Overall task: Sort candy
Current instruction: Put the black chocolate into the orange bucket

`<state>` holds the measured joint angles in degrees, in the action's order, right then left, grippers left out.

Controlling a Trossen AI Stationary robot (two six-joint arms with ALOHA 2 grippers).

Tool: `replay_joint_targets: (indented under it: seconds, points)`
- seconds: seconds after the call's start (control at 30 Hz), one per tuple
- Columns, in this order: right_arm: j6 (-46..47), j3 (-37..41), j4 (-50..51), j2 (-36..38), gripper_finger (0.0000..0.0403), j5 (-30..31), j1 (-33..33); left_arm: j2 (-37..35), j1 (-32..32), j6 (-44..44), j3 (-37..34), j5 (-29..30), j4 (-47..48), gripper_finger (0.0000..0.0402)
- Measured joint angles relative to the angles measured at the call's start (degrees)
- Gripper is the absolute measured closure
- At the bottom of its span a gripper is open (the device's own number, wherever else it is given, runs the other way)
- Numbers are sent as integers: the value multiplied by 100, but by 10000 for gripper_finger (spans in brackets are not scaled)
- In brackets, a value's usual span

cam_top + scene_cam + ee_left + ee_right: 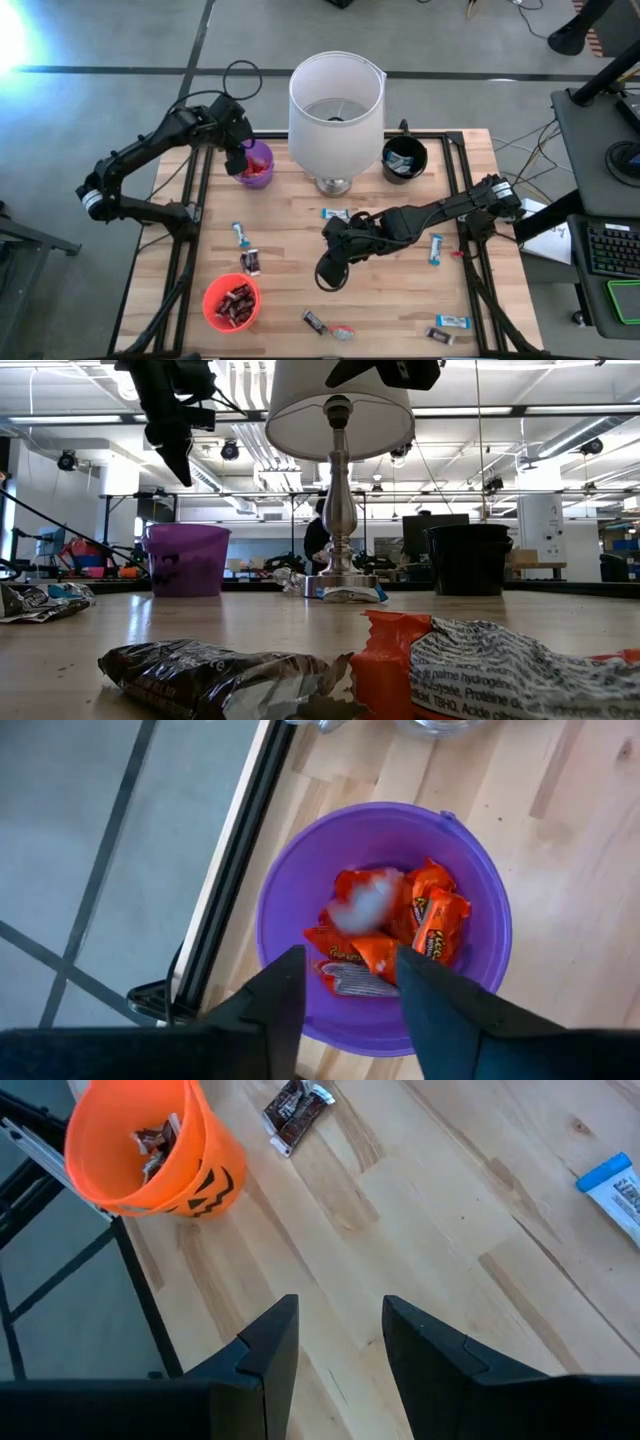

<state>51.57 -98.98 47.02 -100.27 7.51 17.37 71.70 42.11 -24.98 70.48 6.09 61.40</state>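
My left gripper (238,160) hangs over the purple cup (290,850) at the table's far left, open, with nothing between its fingers. Several orange-wrapped candy bars (430,915) lie in that cup, and a blurred orange-white piece (368,900) shows over them, clear of the fingers. My right gripper (340,1330) stands open above bare wood mid-table (330,275), empty. Loose candy lies flat on the table: light blue pieces (436,248) (240,234) and a dark one (250,262).
A white-shaded lamp (336,110) stands at the far middle, with a black cup (404,158) to its right holding candy. An orange cup (140,1150) with dark candy sits near left. More candy (315,320) (452,322) lies along the near edge.
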Motion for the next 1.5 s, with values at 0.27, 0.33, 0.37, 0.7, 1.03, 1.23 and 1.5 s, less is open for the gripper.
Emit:
replay_joint_targets:
  seconds: [0.27, 0.33, 0.37, 0.7, 1.03, 1.23, 1.5]
  points:
    - [245, 0, 932, 0, 266, 2, 78, -416, 0, 44, -2, -373, -4, 237]
    - [288, 0, 1536, 0, 266, -1, 145, -629, 0, 113, -2, -652, -4, 237]
    - [348, 9, 1883, 0, 266, 0, 188, -735, 0, 161, -2, -847, -4, 237]
    - [1162, 492, 2788, 0, 266, -158, 825, -1401, -7, 359, -138, -1823, -48, 237]
    - [2297, 1112, 2748, 0, 266, -989, 1637, -1781, -7, 335, -306, -1826, -50, 237]
    - [3216, 1445, 2468, 4, 266, -1687, 2199, -1899, -7, 324, -468, -1825, -52, 237]
    - [3865, 1685, 2170, 0, 266, -1838, 2890, -1871, -7, 352, -538, -1828, -72, 237]
